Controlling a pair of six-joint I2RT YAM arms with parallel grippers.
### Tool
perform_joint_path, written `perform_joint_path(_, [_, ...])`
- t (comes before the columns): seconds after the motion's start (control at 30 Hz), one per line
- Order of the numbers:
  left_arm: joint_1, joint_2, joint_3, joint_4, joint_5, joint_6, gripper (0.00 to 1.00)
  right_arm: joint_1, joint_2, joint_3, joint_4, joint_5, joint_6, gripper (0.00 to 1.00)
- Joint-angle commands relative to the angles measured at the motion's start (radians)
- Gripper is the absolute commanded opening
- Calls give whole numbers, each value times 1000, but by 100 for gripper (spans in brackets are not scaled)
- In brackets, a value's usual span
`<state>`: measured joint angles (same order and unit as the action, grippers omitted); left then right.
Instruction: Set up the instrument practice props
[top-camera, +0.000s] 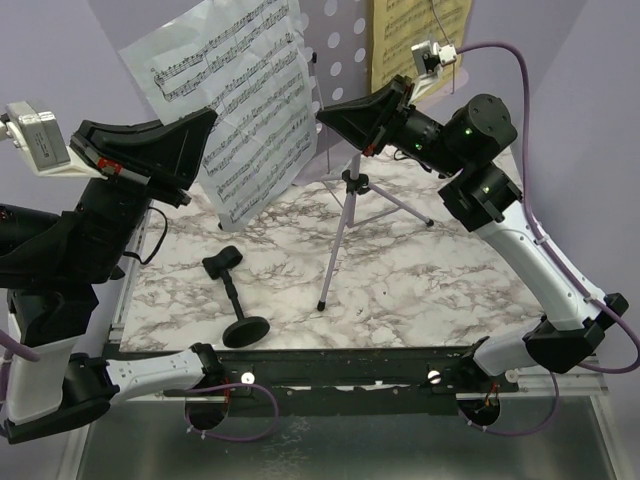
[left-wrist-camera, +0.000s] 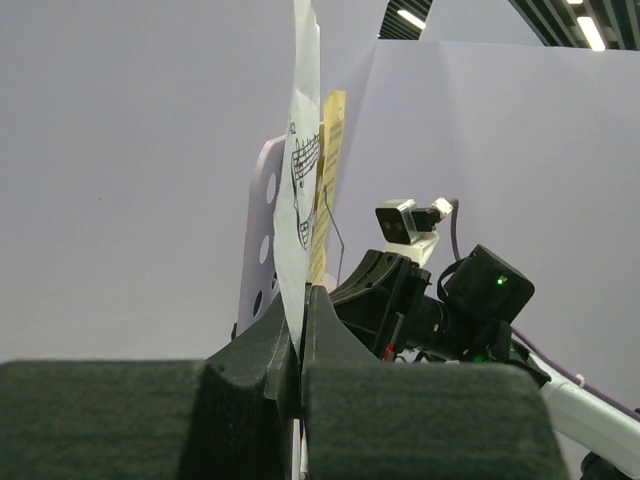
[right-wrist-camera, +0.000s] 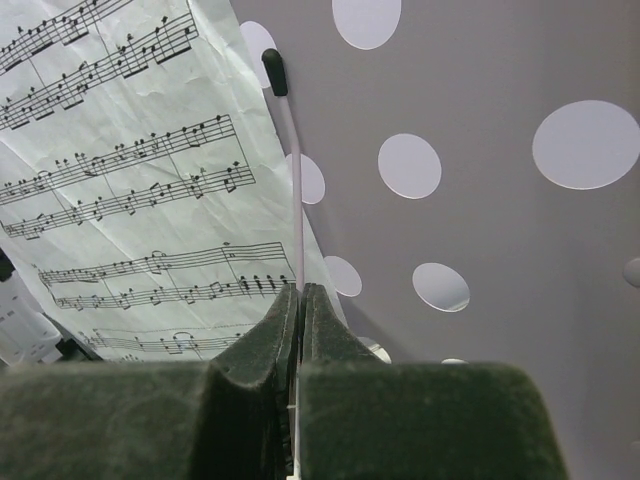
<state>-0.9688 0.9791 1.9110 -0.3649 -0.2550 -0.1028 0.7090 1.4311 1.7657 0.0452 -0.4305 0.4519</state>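
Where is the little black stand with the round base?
In the top view, the short black round-based mic stand stands upright on the marble table, left of the lilac music stand's thin tripod, near the front edge.

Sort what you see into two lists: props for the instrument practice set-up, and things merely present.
Props: white sheet-music page; yellow sheet-music page; lilac music stand on its tripod; short black mic stand, standing upright.
Merely present: marble-patterned tabletop; purple cable.
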Motion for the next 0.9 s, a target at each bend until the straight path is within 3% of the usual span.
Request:
perform_joint_path(0.0, [3,19,24,6,-33,48,0,4,-29,-32,101,-30,-8,0])
perform_joint_path(0.47, [3,98,74,39,-22,63,0,4,-72,-119,211,-27,-7,0])
perform_joint_path(0.87, [2,177,64,115,-59,72,0,3,-66,-110,204,-43,-14,0])
